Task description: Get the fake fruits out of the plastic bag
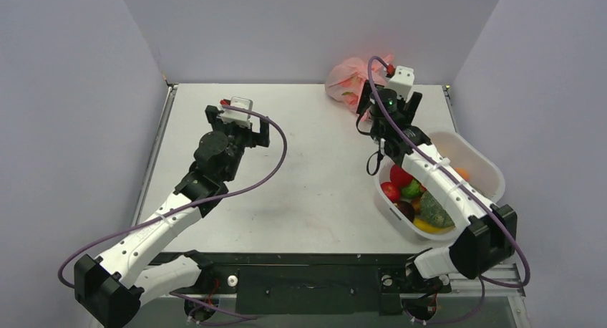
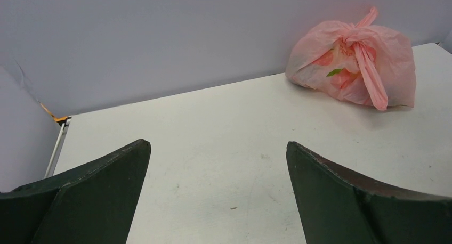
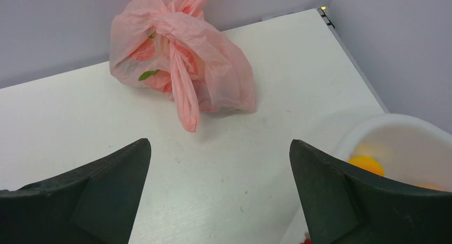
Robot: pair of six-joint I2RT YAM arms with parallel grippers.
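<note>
The pink plastic bag [image 1: 348, 79] lies at the table's far edge, its handles knotted shut. Reddish fruit shapes and a green leaf [image 3: 147, 73] show through the plastic. The bag also shows in the left wrist view [image 2: 354, 60] and in the right wrist view [image 3: 181, 57]. My right gripper [image 1: 390, 102] is open and empty, hovering just in front of the bag [image 3: 219, 148]. My left gripper [image 1: 238, 122] is open and empty over the left middle of the table [image 2: 218, 148], far from the bag.
A white basket [image 1: 481, 162] stands at the right under my right arm. It holds several fake fruits: red [image 1: 399, 176], green [image 1: 434, 210] and yellow [image 1: 429, 228]. Its rim [image 3: 405, 128] and an orange fruit [image 3: 366, 165] show in the right wrist view. Walls enclose three sides.
</note>
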